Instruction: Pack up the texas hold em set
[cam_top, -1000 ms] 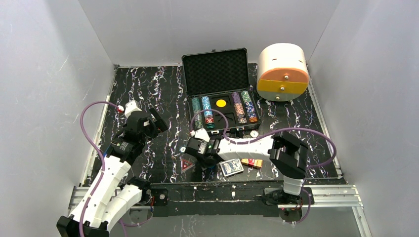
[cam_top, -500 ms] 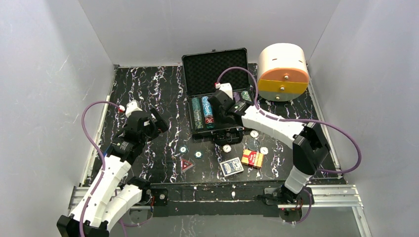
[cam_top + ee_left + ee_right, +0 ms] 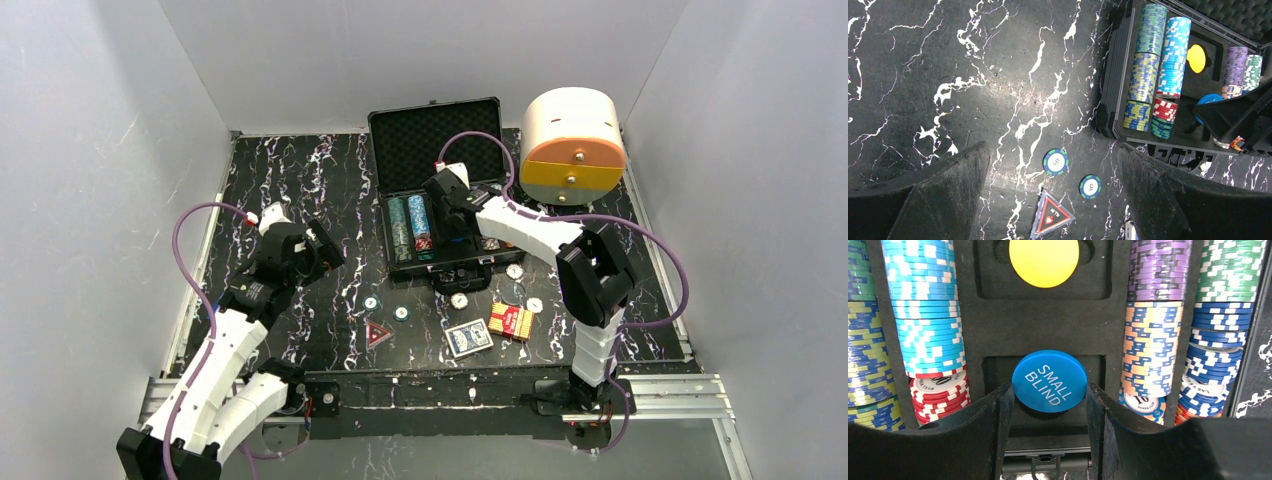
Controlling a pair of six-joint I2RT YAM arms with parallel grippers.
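Note:
The black foam-lined case (image 3: pixel 435 140) lies open at the back, rows of chips (image 3: pixel 410 222) in its tray. My right gripper (image 3: pixel 1049 388) hovers over the tray's middle slot, shut at its tips on a blue "SMALL BLIND" button (image 3: pixel 1049 381). A yellow button (image 3: pixel 1044 260) rests in the slot beyond. My left gripper (image 3: pixel 1052 147) hangs open above two loose blue-green chips (image 3: pixel 1055 162) and the red triangle (image 3: pixel 1050 216). Near the front lie a blue deck (image 3: pixel 468 338), a red deck (image 3: pixel 511 321) and small white round buttons (image 3: pixel 459 299).
A white-and-orange cylindrical box (image 3: pixel 572 145) stands at the back right, close to the case's right side. White walls close in the black marbled table on three sides. A metal rail (image 3: pixel 450 385) runs along the front edge.
My right arm has swung from the table's front, near the red triangle, up to the case and now holds the blue button over the tray. The left arm barely shifted.

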